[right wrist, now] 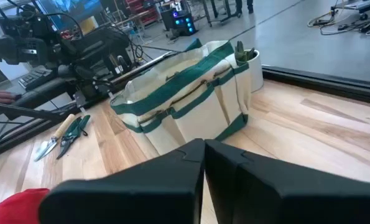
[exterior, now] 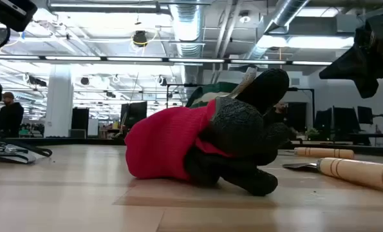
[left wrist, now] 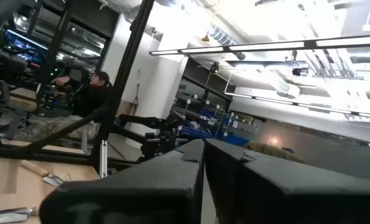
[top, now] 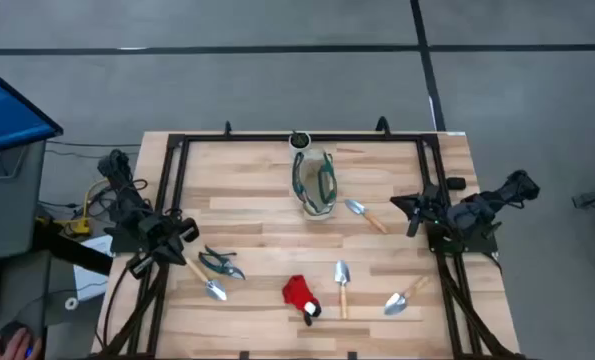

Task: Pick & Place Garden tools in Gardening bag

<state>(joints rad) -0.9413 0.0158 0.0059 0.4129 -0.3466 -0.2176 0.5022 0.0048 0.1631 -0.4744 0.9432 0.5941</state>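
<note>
Glove (exterior: 197, 145) nearest, bunched up on table (top: 257, 215). Four trowels (top: 342, 283), shears (top: 220, 263): all loose on wood, none in bag (top: 315, 182), which stands at far edge. Left gripper (top: 182, 232), right gripper (top: 409, 208): jaws together, empty, parked at sides. Task unstarted.

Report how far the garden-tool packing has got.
Done: nothing visibly packed. In hand: nothing; the left gripper and right gripper are shut and empty at the table's sides. Left: four wooden-handled silver trowels, the dark-handled pruning shears and the red-and-black glove all lie on the wooden table, outside the cream, green-trimmed fabric bag.
</note>
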